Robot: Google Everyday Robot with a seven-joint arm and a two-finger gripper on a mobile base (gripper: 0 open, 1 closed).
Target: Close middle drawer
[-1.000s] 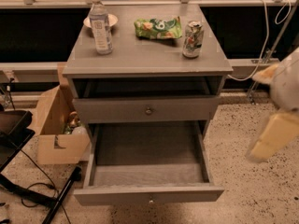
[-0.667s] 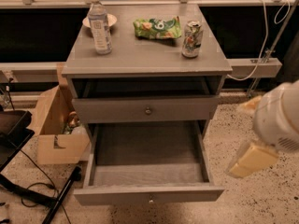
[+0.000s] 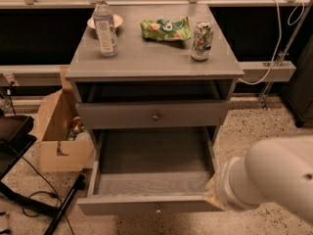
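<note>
Close to me, at 4 o'clock, a fat white arm (image 3: 274,180) is poking in. Its pincer (image 3: 212,196) is sitting right at the front right corner of the middle drawer (image 3: 146,204). I cannot tell if the pincer is apart or together. The middle drawer is hanging wide open at 6 o'clock, with its little round knob (image 3: 157,210) facing me. Above it, the top drawer (image 3: 122,115) is sticking out just a little. A cardboard box (image 3: 54,131) is sitting on the floor at 9 o'clock. Farther off, on the tabletop (image 3: 151,58), a water bottle (image 3: 105,26) is standing at 11 o'clock, a green bag (image 3: 165,29) is lying at 12, and a can (image 3: 201,41) is standing at 1.
</note>
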